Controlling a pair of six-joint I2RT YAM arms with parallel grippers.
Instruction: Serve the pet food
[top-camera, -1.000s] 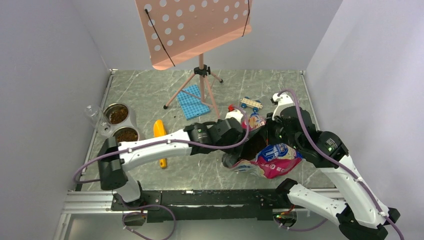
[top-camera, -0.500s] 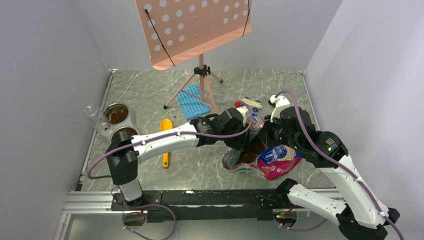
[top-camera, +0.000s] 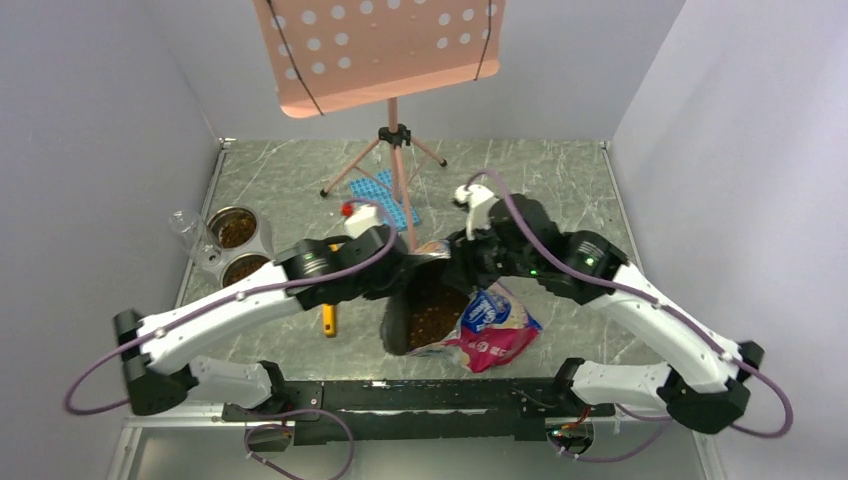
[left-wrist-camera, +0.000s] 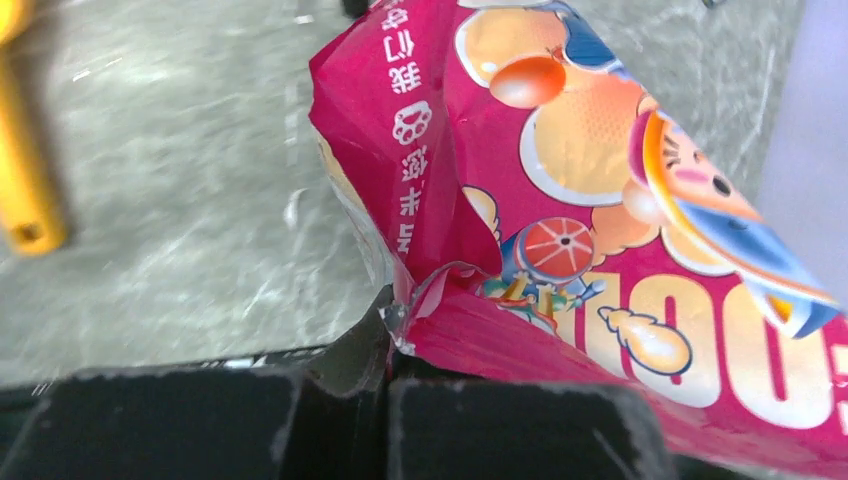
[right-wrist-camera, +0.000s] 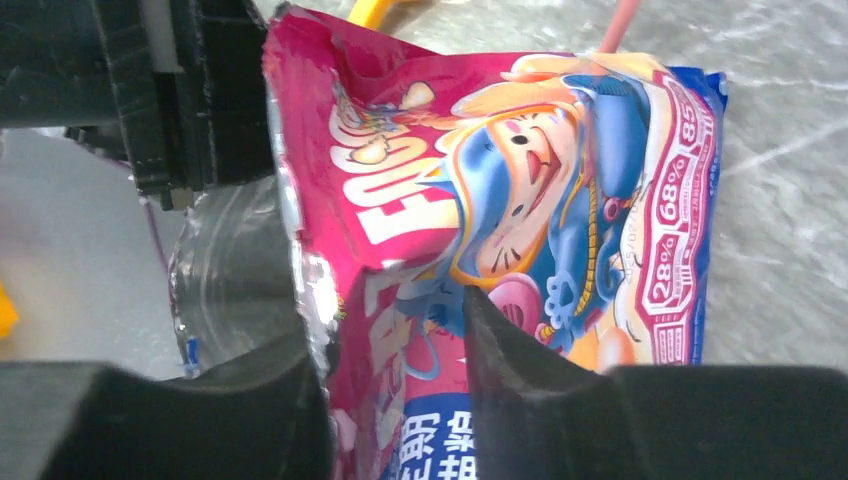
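Note:
The pink-and-blue foil bag (top-camera: 495, 330) lies open in the middle of the table, with the pet food (top-camera: 437, 312) showing as a brown mass in its mouth. My left gripper (top-camera: 408, 270) is shut on the bag's left rim; in the left wrist view its fingers (left-wrist-camera: 330, 400) pinch the torn pink edge of the bag (left-wrist-camera: 560, 200). My right gripper (top-camera: 462, 265) is at the bag's far rim. In the right wrist view it (right-wrist-camera: 398, 370) stands open, with the bag's wall (right-wrist-camera: 520, 200) loose between the fingers.
Two metal bowls (top-camera: 238, 228) (top-camera: 243, 268) holding kibble sit at the left, beside a clear cup (top-camera: 185, 225). A yellow scoop (top-camera: 327, 318) lies partly under my left arm. A pink music stand (top-camera: 385, 50) and a blue plate (top-camera: 390, 200) are at the back.
Both arms and the bag have shifted left across the table. My left gripper has closed on the bag's rim. My right gripper has loosened from shut to open.

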